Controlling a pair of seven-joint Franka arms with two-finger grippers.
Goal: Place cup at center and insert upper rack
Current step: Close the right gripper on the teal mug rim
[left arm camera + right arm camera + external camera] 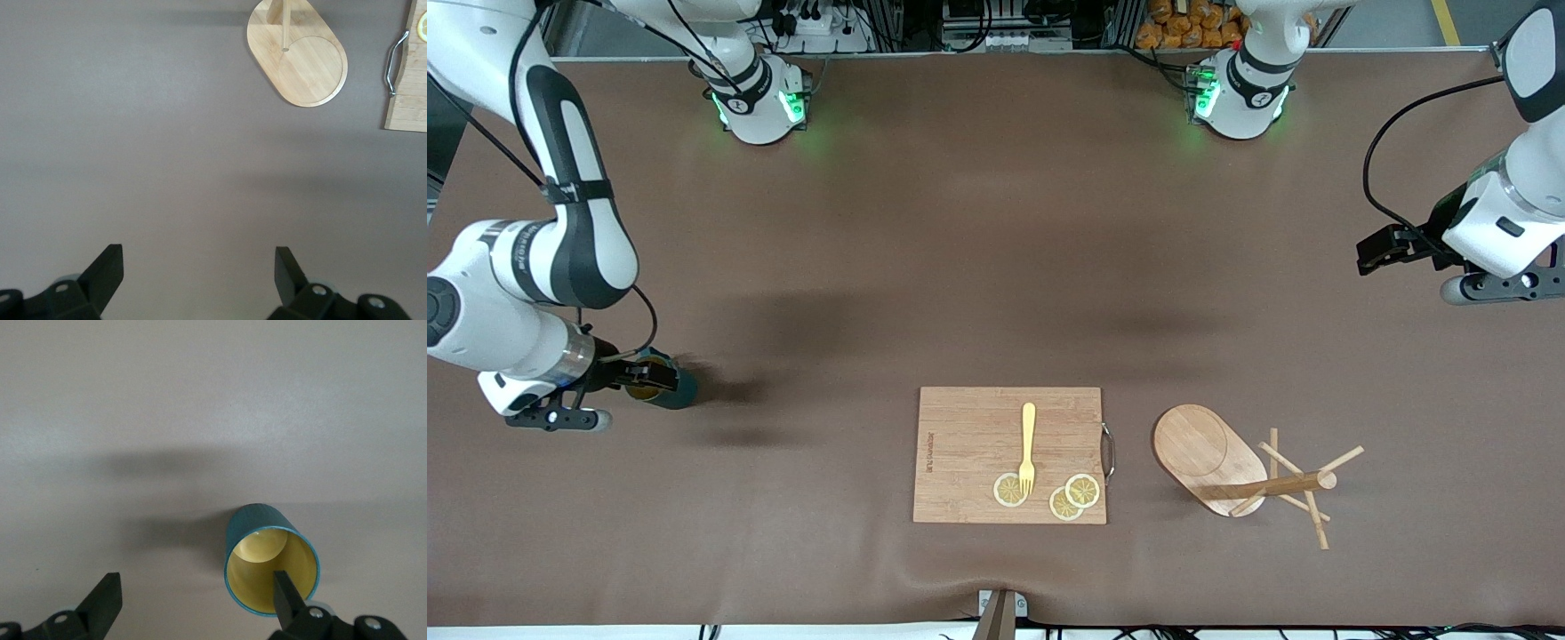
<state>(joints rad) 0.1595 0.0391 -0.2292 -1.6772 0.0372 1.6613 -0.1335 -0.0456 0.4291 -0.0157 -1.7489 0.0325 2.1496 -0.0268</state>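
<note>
Brown table (996, 222), left jaws spread over it, right jaws spread at cup (660, 380).

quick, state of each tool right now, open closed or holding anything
Left tool: open, holding nothing, up over bare table at the left arm's end.
Right tool: open, at the cup, both fingers still above it, not gripping.

Both Franka arms wear glossy white shells with dark grey-black bands at the joints. The right arm (560, 240) has a silver ring at the wrist and black cables running along its links; the left arm (1507, 213) trails a looping black cable. Green lights glow on the 2 round white bases (760, 102). The fingers (103, 273) are matte black wedges with small silver screws.
</note>
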